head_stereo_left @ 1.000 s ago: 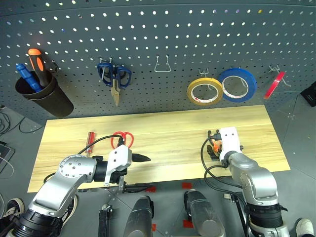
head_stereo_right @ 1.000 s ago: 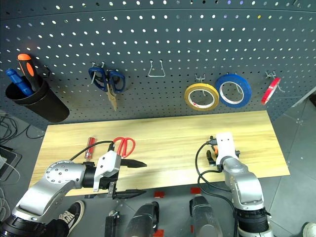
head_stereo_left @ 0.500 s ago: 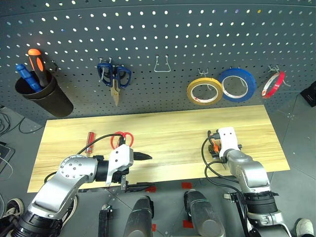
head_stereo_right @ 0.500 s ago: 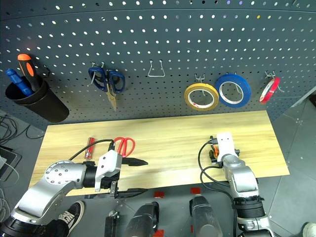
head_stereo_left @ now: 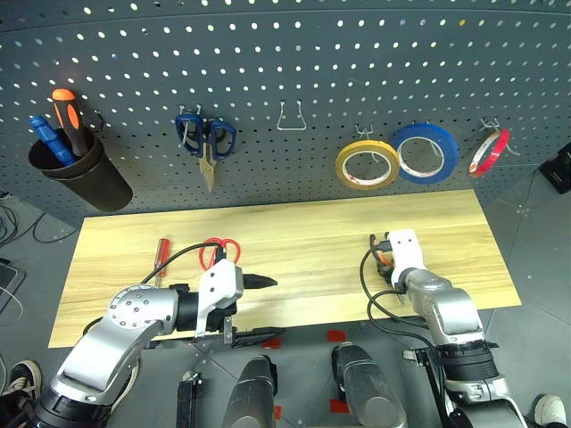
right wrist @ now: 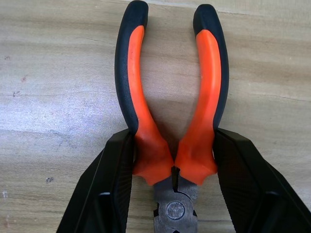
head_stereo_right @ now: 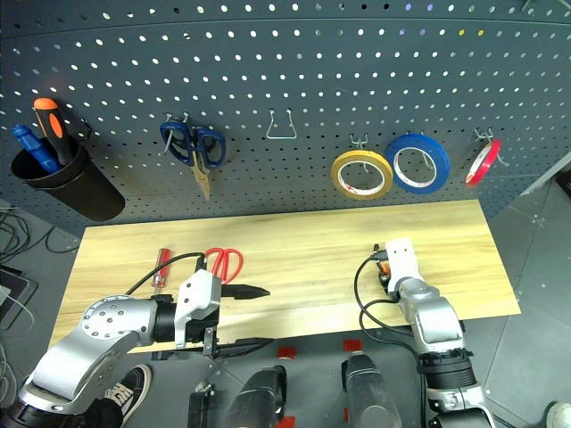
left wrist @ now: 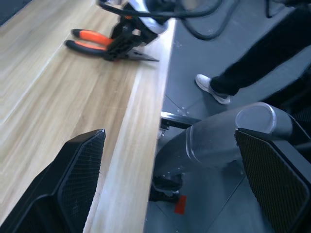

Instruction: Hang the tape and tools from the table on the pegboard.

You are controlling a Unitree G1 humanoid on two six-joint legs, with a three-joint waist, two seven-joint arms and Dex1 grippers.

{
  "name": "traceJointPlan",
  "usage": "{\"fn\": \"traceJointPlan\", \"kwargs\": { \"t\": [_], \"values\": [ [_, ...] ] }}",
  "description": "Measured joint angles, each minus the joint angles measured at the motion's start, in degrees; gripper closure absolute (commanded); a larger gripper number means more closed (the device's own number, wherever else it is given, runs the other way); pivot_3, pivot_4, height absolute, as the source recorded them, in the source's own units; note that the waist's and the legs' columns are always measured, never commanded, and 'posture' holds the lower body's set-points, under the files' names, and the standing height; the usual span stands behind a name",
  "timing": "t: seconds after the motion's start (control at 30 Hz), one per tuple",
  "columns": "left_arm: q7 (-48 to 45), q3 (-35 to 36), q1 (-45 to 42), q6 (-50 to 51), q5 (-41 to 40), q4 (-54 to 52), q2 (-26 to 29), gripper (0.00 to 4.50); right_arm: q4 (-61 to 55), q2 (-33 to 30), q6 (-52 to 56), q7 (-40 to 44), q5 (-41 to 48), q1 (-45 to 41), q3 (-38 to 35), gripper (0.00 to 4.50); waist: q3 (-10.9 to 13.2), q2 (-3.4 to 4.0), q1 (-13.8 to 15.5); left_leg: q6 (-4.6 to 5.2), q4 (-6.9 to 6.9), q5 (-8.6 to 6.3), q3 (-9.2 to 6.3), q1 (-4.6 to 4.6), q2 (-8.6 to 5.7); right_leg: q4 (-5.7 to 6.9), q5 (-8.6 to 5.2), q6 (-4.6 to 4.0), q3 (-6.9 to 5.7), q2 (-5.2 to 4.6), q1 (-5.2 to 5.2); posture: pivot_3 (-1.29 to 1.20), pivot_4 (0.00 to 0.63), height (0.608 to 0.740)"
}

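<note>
Lying flat on the table (right wrist: 58, 73), pliers (right wrist: 170, 121) sit pinched between the right jaws.

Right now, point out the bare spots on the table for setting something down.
The table's middle is bare, between the red scissors and the pliers. So is the far right end past the right gripper. The left end is crowded: screwdriver, scissors, left gripper.

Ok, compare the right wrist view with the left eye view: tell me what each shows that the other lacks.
Right wrist view alone: the right claw closed around the pliers near their pivot, both fingers touching the orange handles.

Left eye view alone: the pegboard, the red tape hanging on it, the red-handled scissors and the small screwdriver lying by the open left claw.

Both: the table.
</note>
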Motion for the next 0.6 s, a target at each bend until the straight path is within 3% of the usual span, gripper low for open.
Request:
{"fn": "traceJointPlan", "kwargs": {
  "t": [0.13, 0.4, 0.6],
  "values": [
    [1.3, 6.14, 2.54, 0.34, -3.73, 1.56, -2.07, 0.0, -7.21, 0.32, -0.43, 0.57, -0.07, 4.21, 2.06, 2.34, 0.01, 0.02, 0.0, -0.17, -0.04, 0.09, -0.02, -0.1, 0.03, -0.01, 0.0, 0.0, 0.0, -0.01, -0.12, -0.04, 0.328, 0.74],
    [2.37, 16.31, 8.06, 1.1, -11.32, 1.7, -4.49, 0.0, -36.81, 5.26, -1.17, 0.75, 1.19, 11.51, 7.66, 2.34, 0.02, 0.02, 0.75, -0.24, -0.03, 0.13, -0.1, -0.22, 0.02, -0.08, 0.0, 0.0, -0.01, -0.07, -0.23, -0.05, 0.336, 0.74],
    [5.69, 19.63, 9.02, 3.65, -15.77, 0.93, -6.1, 0.0, -43.92, 10.15, -8.07, -0.94, 0.1, 4.75, 14.44, 2.34, 0.01, 0.01, 0.94, -0.36, -0.02, 0.2, -0.16, -0.19, 0.02, -0.04, 0.02, 0.0, -0.09, -0.06, -0.21, -0.02, 0.327, 0.74]
  ]
}}
